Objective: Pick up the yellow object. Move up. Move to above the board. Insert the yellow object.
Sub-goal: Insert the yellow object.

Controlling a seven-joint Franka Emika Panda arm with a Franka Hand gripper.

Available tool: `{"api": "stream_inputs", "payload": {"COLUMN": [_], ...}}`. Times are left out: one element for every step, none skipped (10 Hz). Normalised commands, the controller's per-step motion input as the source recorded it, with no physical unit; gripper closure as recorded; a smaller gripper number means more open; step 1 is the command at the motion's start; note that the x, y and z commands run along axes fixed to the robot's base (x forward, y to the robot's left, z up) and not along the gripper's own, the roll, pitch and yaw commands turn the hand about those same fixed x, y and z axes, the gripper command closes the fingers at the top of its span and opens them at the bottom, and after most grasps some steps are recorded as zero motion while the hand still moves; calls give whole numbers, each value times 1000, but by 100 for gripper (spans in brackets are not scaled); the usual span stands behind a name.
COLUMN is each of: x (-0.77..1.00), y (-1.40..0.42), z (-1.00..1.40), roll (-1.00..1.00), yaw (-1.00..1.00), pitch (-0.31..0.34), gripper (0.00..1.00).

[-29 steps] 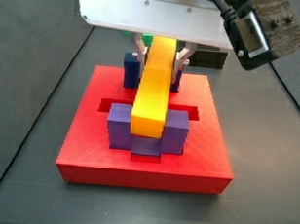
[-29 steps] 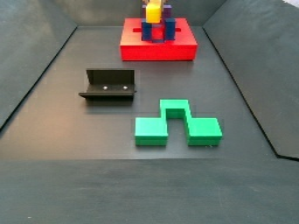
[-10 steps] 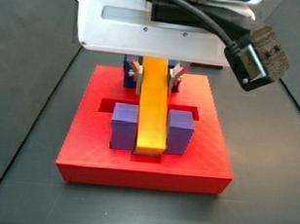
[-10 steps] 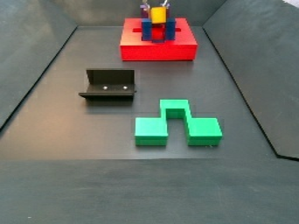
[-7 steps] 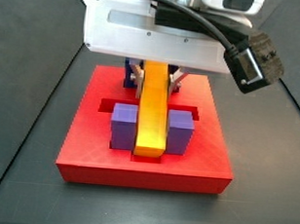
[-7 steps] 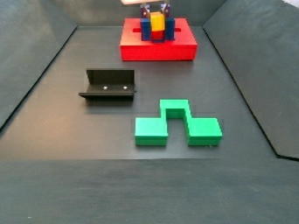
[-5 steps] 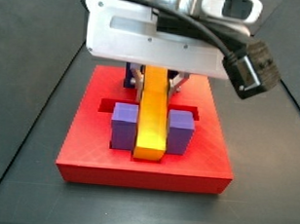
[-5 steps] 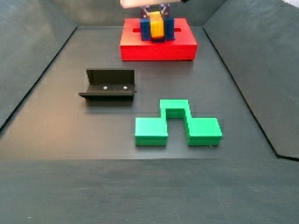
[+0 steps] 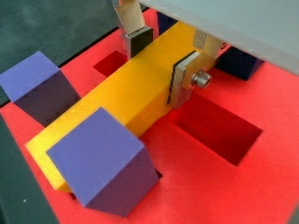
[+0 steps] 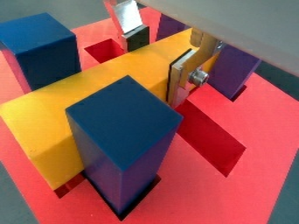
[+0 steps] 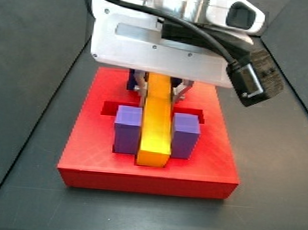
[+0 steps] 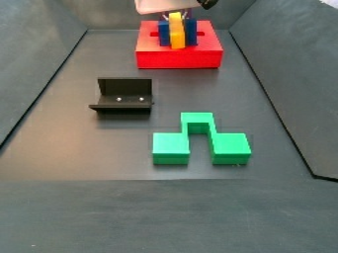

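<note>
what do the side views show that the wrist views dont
Only a side view shows the floor beyond the board: the fixture and a green stepped block, both apart from the board.

Only the wrist views show the hand up close: its fingers are on either side of the yellow object, and beside the bar is an open recessed slot.

Both show the yellow object lying along the board between the purple posts and blue posts, with the hand partway along the bar.

Dark floor (image 12: pixel 79 128), bearing the red board (image 12: pixel 179 57), the fixture (image 12: pixel 123 97) and a green stepped block (image 12: pixel 199 140), the claw (image 11: pixel 163 83) above the board.
</note>
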Motion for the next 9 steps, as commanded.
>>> {"api": "stream_inputs", "payload": {"x": [-583,-271,-20,-111,-114,-197,-246,0,-6], "y": [-37,-83,-43,-171,-229,-274,-183,0,0], "z": [-126,-183,-269,-523,-560,-360,-326,0,0], "roll": [-41,-87,-69,37,250,436,419,41,0], "yaw": [177,231,103,117,160,314,431,0,0], "pitch": [-179,-114,-14,-6,-26,-83,-117,0,-4], "gripper": [100,100,100,100,100,100,100,100,100]}}
